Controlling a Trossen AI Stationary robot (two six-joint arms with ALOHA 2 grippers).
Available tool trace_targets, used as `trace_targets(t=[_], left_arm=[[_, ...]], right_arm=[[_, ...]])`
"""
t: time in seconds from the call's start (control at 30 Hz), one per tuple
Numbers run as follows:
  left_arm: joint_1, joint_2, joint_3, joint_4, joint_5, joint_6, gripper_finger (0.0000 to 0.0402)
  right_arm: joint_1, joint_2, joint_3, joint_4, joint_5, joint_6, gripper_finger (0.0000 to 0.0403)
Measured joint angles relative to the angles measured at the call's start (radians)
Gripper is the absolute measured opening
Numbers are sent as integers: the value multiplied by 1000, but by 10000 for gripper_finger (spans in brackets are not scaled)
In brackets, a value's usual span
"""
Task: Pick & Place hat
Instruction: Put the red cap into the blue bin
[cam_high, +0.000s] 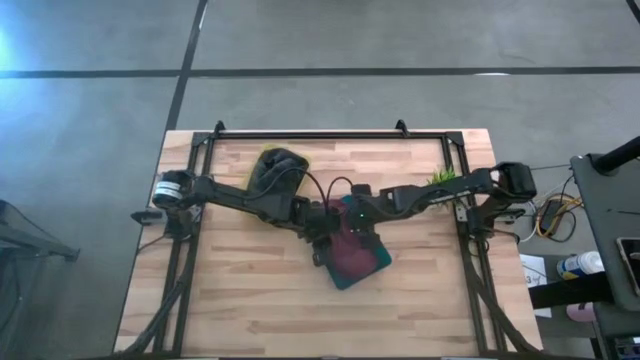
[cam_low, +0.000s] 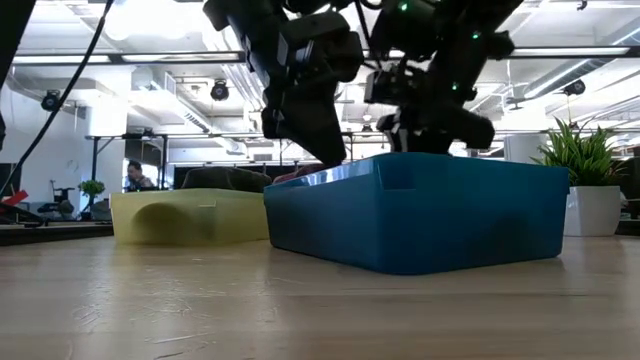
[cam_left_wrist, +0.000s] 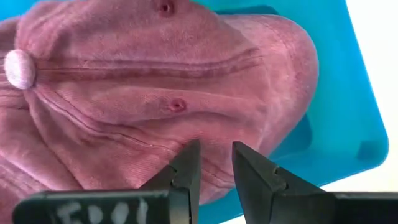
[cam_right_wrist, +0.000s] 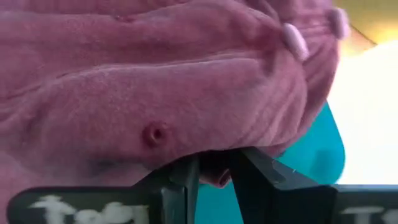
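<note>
A pink cap (cam_high: 352, 255) lies crown up in the blue bin (cam_high: 340, 282) at the table's middle. The left wrist view shows its crown seams and top button (cam_left_wrist: 18, 68) close up. Both grippers hang over the bin's far end and slant down into it (cam_low: 420, 210). My left gripper (cam_left_wrist: 216, 155) has a narrow gap between its fingers, with its tips at the crown's lower edge (cam_left_wrist: 155, 81). My right gripper (cam_right_wrist: 217, 165) has pink cloth of the cap (cam_right_wrist: 155, 74) between its fingers. My left gripper has its fingertips (cam_left_wrist: 189, 155) right at the cap's crown near the edge, coming from above at a slant. I cannot tell whether they touch the cloth. My right gripper pinches a bulge of the cap's lower edge (cam_right_wrist: 214, 177) between its two fingers, slanting down from the far side. I cannot tell whether it is one layer or several. The cap rests in the bin.
A yellow bin (cam_high: 300, 160) with a dark cap (cam_high: 278, 170) in it stands at the table's far side, left of centre (cam_low: 190, 215). A small potted plant (cam_low: 580, 160) stands at the far right. Bare wood lies toward the near edge.
</note>
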Motion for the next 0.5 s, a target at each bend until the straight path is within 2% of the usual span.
trace_targets(t=[0.27,0.5], left_arm=[[-3,-14,-1,-2,-18,-16,85],[-10,-66,1,-62,-62,-28,85]], right_arm=[[-1,88,6,17,26,-37,94],[-2,-2,29,-52,98,-72,103]])
